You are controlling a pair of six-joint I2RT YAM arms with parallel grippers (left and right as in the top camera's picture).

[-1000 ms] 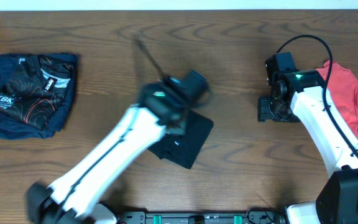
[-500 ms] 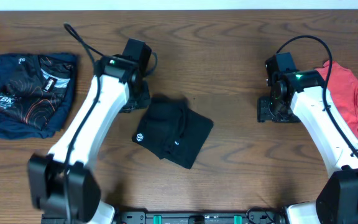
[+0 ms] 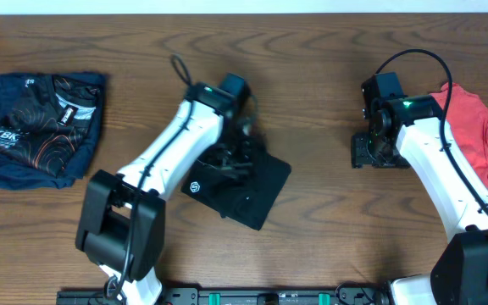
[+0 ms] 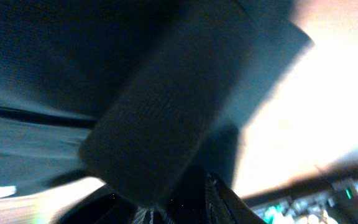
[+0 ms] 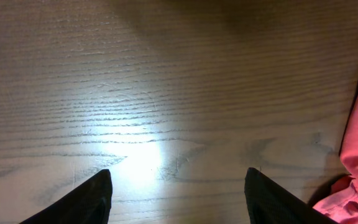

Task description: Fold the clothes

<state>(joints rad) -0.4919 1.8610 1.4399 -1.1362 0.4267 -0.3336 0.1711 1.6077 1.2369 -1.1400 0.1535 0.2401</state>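
Roughly at the middle of the surface (image 3: 312, 76) lies the black shirt (image 3: 257, 191), folded into a small bundle that sits at an angle to the surface's edges. A small white logo (image 3: 192, 187) shows near its left corner. The left end effector (image 3: 231, 158) is down over the bundle's upper-left part, where the cloth looks rumpled. From overhead the arm hides its tips, and the left wrist view is a blur of dark fabric pressed close to the lens, so I cannot tell whether it is released or grasping the cloth.

The right end effector (image 3: 369, 151) sits well apart from the black shirt, on the right side of the surface, and is released. In the right wrist view its two dark fingertips (image 5: 89, 199) stand wide apart with only bare wood grain between them. Just beside it, toward the right edge, lies the coral-red shirt (image 3: 481, 135), loose and unfolded, partly under the right arm; its edge also shows at the right border of the right wrist view.

Far to the left rests a navy shirt (image 3: 41, 127) with a printed pattern, folded and touched by neither arm.
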